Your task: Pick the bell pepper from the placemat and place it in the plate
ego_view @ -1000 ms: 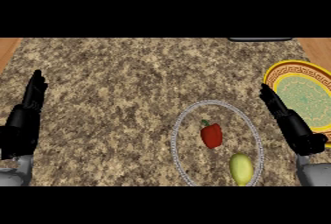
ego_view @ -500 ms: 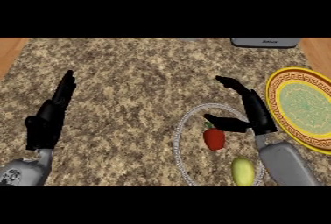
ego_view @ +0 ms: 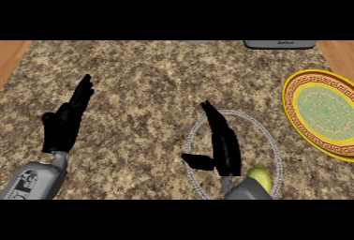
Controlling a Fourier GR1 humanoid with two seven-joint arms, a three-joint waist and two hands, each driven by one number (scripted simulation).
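Note:
A round speckled placemat (ego_view: 261,137) with a grey rim lies on the stone counter at lower right. My right hand (ego_view: 223,140) hovers over its left half, fingers straight and pointing away, thumb spread to the left; it is open. The red bell pepper does not show; the hand covers the spot where it lay. A yellow plate (ego_view: 323,111) with a green centre and patterned brown rim sits at the right edge, apart from the mat. My left hand (ego_view: 63,123) rests open at the left, fingers up.
A yellow-green fruit (ego_view: 260,176) lies on the mat's near side, right beside my right wrist. A grey object (ego_view: 280,44) sits at the counter's far edge. Wooden strips (ego_view: 10,56) border the counter at the far corners.
My right hand has swung left from beside the plate to over the mat and straightened, now covering the red pepper. The left hand has moved right, inward over the counter.

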